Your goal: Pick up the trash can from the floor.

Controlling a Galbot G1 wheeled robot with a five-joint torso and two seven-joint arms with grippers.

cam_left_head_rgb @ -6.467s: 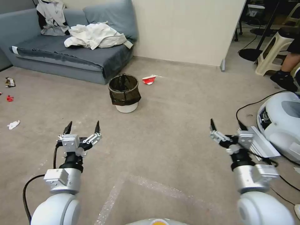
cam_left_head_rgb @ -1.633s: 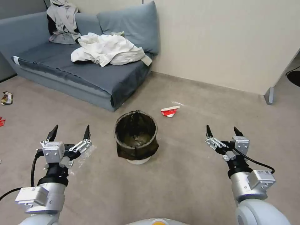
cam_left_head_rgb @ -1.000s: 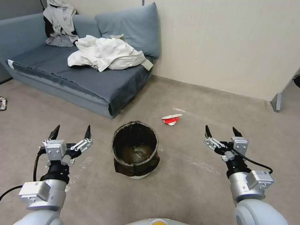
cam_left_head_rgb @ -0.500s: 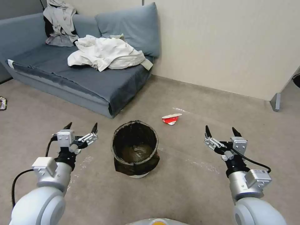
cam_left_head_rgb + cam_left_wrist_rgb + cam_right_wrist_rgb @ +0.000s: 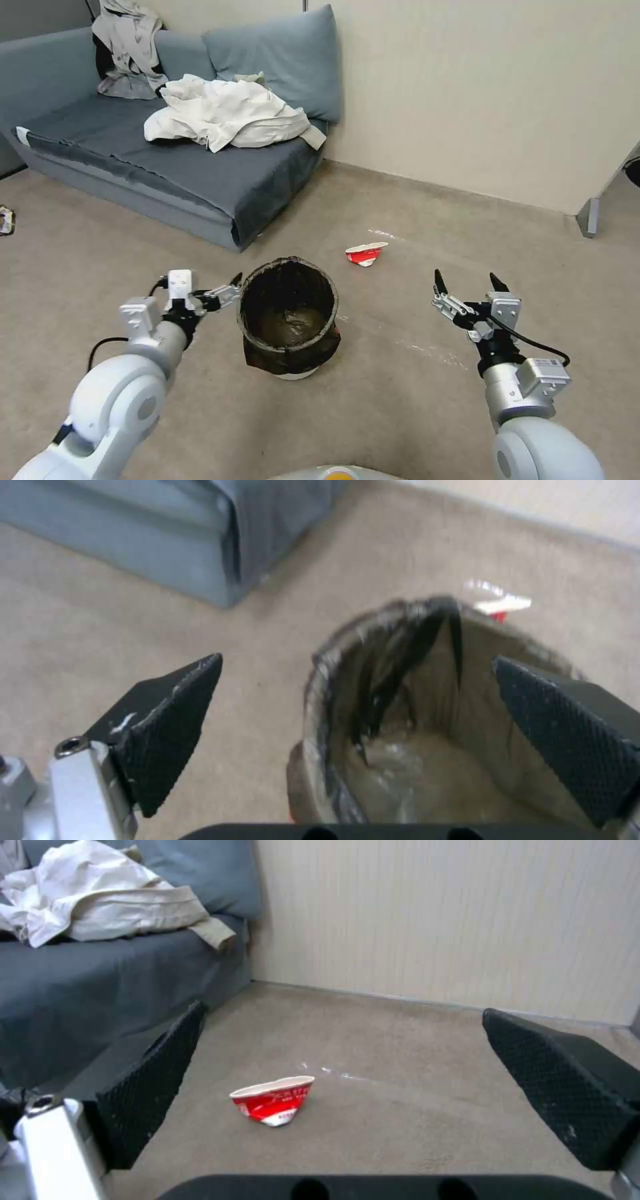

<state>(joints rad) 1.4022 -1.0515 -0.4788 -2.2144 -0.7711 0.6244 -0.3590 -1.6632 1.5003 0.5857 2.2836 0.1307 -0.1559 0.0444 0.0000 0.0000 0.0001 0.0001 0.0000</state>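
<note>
A grey sofa [image 5: 167, 153] stands behind the beige floor [image 5: 400, 373]. On the floor sits the trash can [image 5: 288, 317], a round white bin under a dark bag folded over its rim, upright, mouth upward. The left pincer [image 5: 220, 293] is spread wide at its rim, holding nothing; the right pincer [image 5: 467, 285] hovers wide open, well apart. A crushed red cup [image 5: 365, 254] lies beyond.
</note>
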